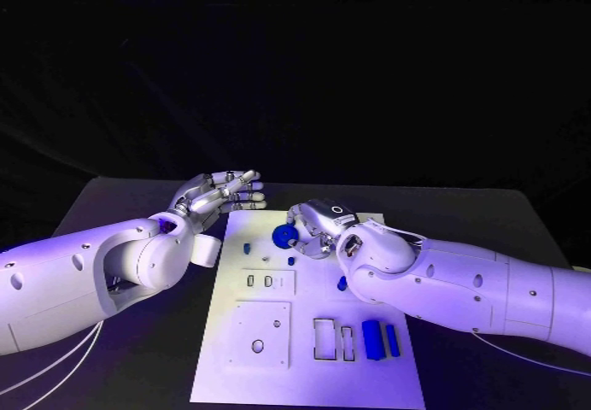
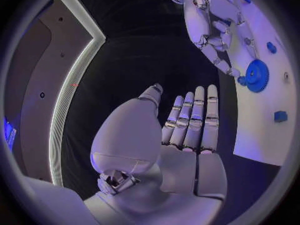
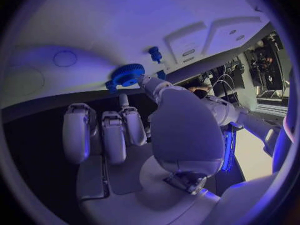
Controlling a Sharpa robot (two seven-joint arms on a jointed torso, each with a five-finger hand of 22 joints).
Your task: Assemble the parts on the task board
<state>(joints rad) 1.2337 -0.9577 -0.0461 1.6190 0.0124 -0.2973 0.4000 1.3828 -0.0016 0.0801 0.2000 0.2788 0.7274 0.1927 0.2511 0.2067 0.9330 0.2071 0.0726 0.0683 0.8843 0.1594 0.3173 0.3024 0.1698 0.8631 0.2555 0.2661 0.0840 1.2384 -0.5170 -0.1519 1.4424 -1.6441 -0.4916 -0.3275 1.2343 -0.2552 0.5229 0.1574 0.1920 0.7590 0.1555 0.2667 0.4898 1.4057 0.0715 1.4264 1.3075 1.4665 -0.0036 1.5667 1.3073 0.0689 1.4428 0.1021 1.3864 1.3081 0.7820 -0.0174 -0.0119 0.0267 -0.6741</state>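
Observation:
The white task board [image 1: 308, 376] lies in the middle of the black table. A blue gear [image 1: 283, 237] sits on its far part, also seen in the right wrist view as the blue gear [image 3: 128, 75] and in the left wrist view as the blue gear [image 2: 256, 76]. My right hand [image 1: 315, 227] reaches down over the board and pinches the gear's rim between thumb and a finger, as the right hand [image 3: 134, 130] shows. My left hand [image 1: 222, 195] hovers beyond the board's far left corner, fingers straight and apart, holding nothing; the left hand [image 2: 184, 130] shows the same.
Small blue pegs [image 1: 247, 248] stand near the gear, one seen as a blue peg [image 3: 154, 52]. Two blue blocks [image 1: 381, 339] lie at the board's near right beside a rectangular recess [image 1: 325, 337]. A square plate with a hole [image 1: 258, 346] lies near left.

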